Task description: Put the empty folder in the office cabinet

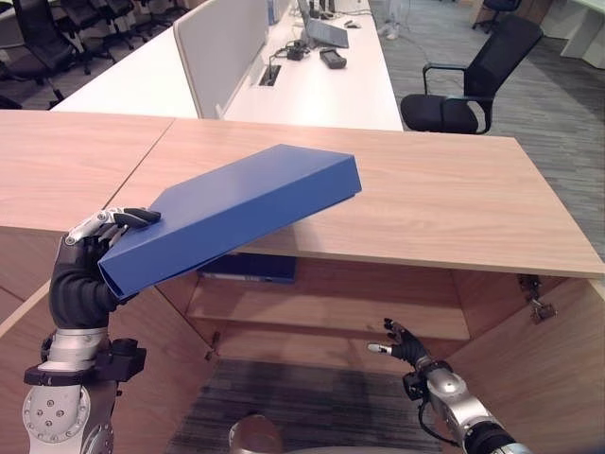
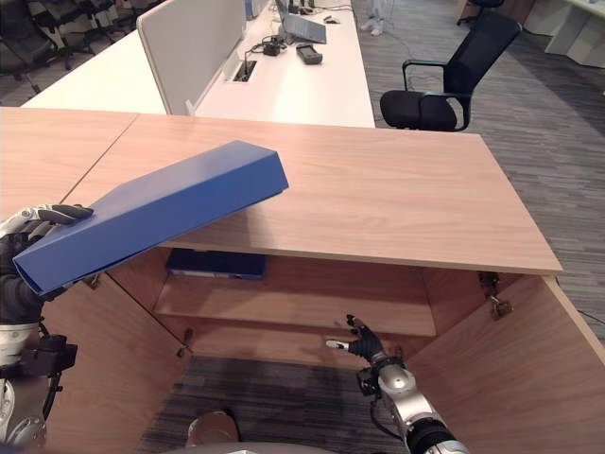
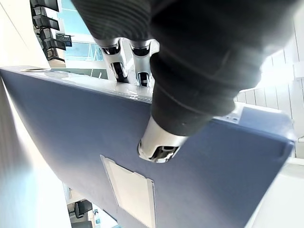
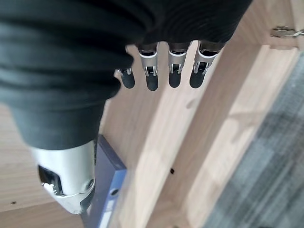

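Note:
A blue folder (image 1: 236, 213) hangs tilted above the left part of the wooden cabinet top (image 1: 425, 199), its far end higher than its near end. My left hand (image 1: 80, 274) grips the near low end, fingers (image 1: 118, 220) curled over the upper face and thumb (image 3: 161, 142) pressed on the underside. Below, the office cabinet stands open with a shelf (image 1: 331, 317) inside. My right hand (image 1: 408, 345) hovers low in front of the opening, fingers (image 4: 152, 78) straight and holding nothing.
A second blue folder (image 1: 248, 268) lies flat on the shelf at the left. Cabinet doors swing out on both sides, left (image 1: 161, 378) and right (image 1: 539, 369). Behind the cabinet are a white desk with a divider (image 1: 217, 47) and a black office chair (image 1: 463, 85).

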